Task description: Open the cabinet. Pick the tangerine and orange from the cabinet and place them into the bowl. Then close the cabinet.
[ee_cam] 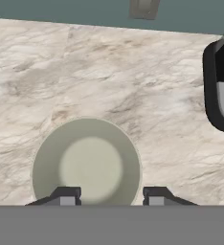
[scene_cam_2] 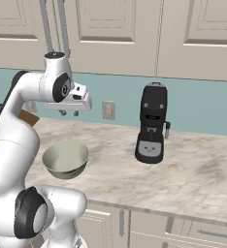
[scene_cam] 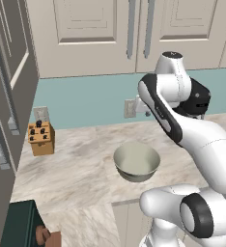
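Note:
The cabinet (scene_cam: 86,34) (scene_cam_2: 110,29) hangs over the counter with both doors shut and its two long grey bar handles side by side. The tangerine and orange are hidden. On the marble counter stands the pale bowl (scene_cam: 136,161) (scene_cam_2: 65,159) (ee_cam: 87,165), and nothing lies inside it. My gripper (scene_cam: 146,114) (scene_cam_2: 69,113) (ee_cam: 111,196) hovers well above the bowl, pointing straight down at it. Its fingers are apart, so it is open, with nothing between them.
A black coffee machine (scene_cam_2: 152,123) (ee_cam: 221,91) stands on the counter right of the bowl. A wooden knife block (scene_cam: 41,138) sits at the far left by the tall dark grey cabinet (scene_cam: 4,96). A wall outlet (scene_cam: 129,108) (scene_cam_2: 108,110) is behind the gripper.

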Controlling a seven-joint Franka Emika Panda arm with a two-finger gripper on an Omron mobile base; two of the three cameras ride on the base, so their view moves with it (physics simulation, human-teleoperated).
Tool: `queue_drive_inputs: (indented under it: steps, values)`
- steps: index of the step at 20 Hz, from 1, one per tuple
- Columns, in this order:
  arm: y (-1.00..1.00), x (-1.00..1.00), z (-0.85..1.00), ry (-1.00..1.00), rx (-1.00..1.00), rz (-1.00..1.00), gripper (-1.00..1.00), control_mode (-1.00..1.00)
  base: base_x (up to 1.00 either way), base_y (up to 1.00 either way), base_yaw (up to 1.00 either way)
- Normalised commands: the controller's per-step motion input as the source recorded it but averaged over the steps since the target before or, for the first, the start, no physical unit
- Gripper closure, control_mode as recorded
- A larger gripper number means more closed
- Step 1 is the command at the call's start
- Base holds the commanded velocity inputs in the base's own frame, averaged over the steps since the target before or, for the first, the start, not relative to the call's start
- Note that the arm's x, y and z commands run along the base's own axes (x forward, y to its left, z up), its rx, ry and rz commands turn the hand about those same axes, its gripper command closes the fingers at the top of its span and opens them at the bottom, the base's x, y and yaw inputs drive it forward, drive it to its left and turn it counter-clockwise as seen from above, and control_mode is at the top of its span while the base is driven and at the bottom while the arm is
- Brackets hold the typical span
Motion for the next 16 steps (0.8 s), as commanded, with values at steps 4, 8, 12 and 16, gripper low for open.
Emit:
queue_drive_inputs:
  steps: [4, 8, 12, 16]
  values:
    - [0.0, 0.0, -0.01, 0.0, 0.0, 0.0, -1.0, -1.0, 0.0, 0.0, 0.0]
    - [0.0, 0.0, 0.0, 0.0, 0.0, 0.0, -1.0, -1.0, 0.0, 0.0, 0.0]
    - [0.0, 0.0, 0.0, 0.0, 0.0, 0.0, -1.0, -1.0, 0.0, 0.0, 0.0]
    - [0.0, 0.0, 0.0, 0.0, 0.0, 0.0, -1.0, -1.0, 0.0, 0.0, 0.0]
